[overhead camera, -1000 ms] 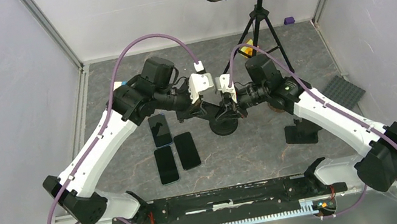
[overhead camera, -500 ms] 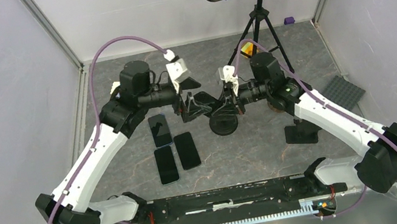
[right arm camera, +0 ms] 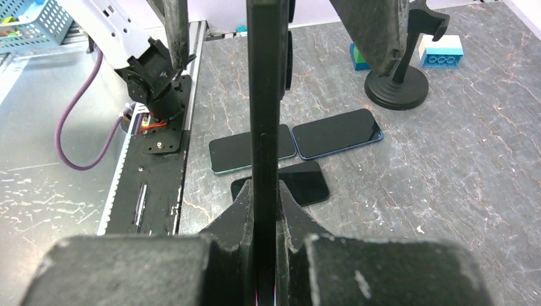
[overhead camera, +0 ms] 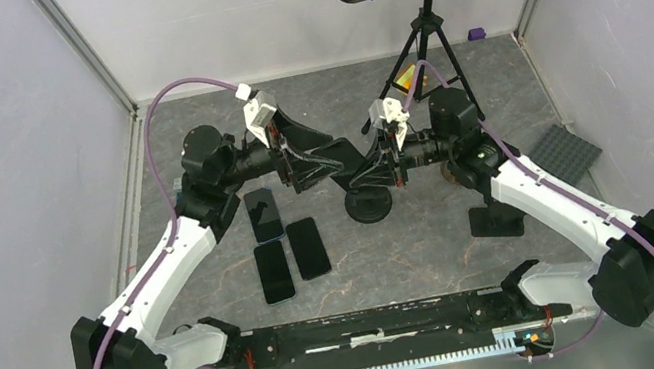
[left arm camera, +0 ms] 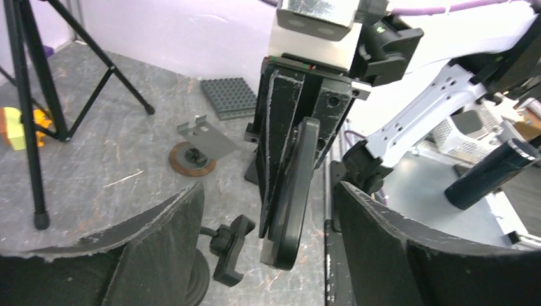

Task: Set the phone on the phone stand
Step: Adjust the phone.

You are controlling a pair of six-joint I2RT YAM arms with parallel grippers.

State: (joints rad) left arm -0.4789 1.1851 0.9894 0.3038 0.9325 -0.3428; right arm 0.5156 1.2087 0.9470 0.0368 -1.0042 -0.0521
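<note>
Right wrist view shows the right hand (right arm camera: 263, 213) clenched on a black phone (right arm camera: 263, 95), held edge-on above the surface (right arm camera: 446, 191). Facing it, the left hand (left arm camera: 268, 191) is spread wide and grasps nothing, the phone framed between its fingers. The phone stand (overhead camera: 369, 205) sits just below, and three more phones (overhead camera: 275, 272) lie flat nearby.

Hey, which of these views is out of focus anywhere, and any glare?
Right wrist: the right gripper close to the lens is blurred, the table beyond sharp. Left wrist: the phone sharp, own fingers dark. Top external: even light, no strong glare.
</note>
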